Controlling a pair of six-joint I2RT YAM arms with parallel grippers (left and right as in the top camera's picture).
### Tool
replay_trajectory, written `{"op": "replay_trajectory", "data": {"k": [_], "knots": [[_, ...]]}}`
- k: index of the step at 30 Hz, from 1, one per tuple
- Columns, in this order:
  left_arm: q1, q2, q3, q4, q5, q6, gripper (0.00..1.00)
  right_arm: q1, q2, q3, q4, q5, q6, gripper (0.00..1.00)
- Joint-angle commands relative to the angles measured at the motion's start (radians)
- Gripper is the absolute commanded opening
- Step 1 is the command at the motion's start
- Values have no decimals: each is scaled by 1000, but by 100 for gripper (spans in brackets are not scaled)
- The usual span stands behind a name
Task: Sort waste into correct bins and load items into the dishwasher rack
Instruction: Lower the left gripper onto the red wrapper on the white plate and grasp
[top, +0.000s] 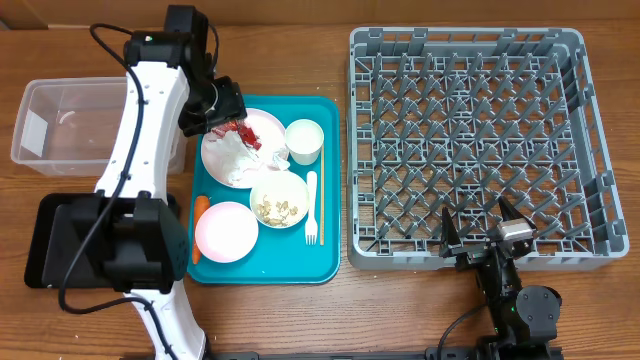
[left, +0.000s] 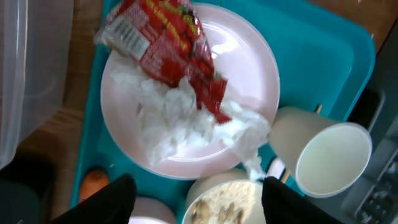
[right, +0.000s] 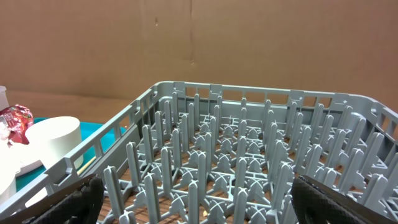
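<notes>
One red snack wrapper (left: 168, 43) on the large white plate (left: 249, 56), lying over one crumpled white napkin (left: 180, 121). Long axis diagonal in the left wrist view: barcode end at upper left, other end at lower right, toward the white cup (left: 323, 155). Upper edge of the wrapper cut off by the frame. Left gripper (left: 196, 205) hovering over the plate's rim, spread wide, holding nothing; only two dark, blurred fingertips in view.

On the teal tray (top: 330, 110), counted from overhead:
- one large plate
- one cup, mouth up
- one small white bowl (top: 279, 200) with beige food scraps (top: 278, 209)
- one pink bowl (top: 225, 231)
- one white plastic fork (top: 311, 205)
- one wooden chopstick (top: 321, 195)

Fork and chopstick side by side near the tray's right edge, both lengthwise parallel to it. Hard to tell which end of the fork bears the tines. One orange carrot (top: 199, 204) at the tray's left edge beside the pink bowl, partly hidden by the left arm, direction unclear. Rice grains too small to make out.

Two bins left of the teal tray: one clear plastic tub (top: 60, 125) farther from the robot, one black tray (top: 55, 240) nearer, partly covered by the arm. One grey dishwasher rack (top: 470, 140) right of the teal tray, pegs upright. Right gripper (top: 478, 222) at the rack's near edge, wide open, holding nothing.
</notes>
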Motion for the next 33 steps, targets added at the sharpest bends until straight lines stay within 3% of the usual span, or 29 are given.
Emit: {"op": "replay_trajectory", "data": {"k": [1, 5, 23, 33], "knots": [[-10, 21, 18, 44, -26, -79, 66, 5, -8, -10, 5, -1, 3, 100], [-19, 52, 18, 122, -134, -103, 67, 5, -8, -10, 5, -1, 3, 100], [-48, 266, 18, 256, -133, -148, 62, 5, -8, -10, 5, -1, 3, 100], [-48, 282, 18, 278, -134, -148, 58, 5, -8, -10, 5, -1, 3, 100]]}}
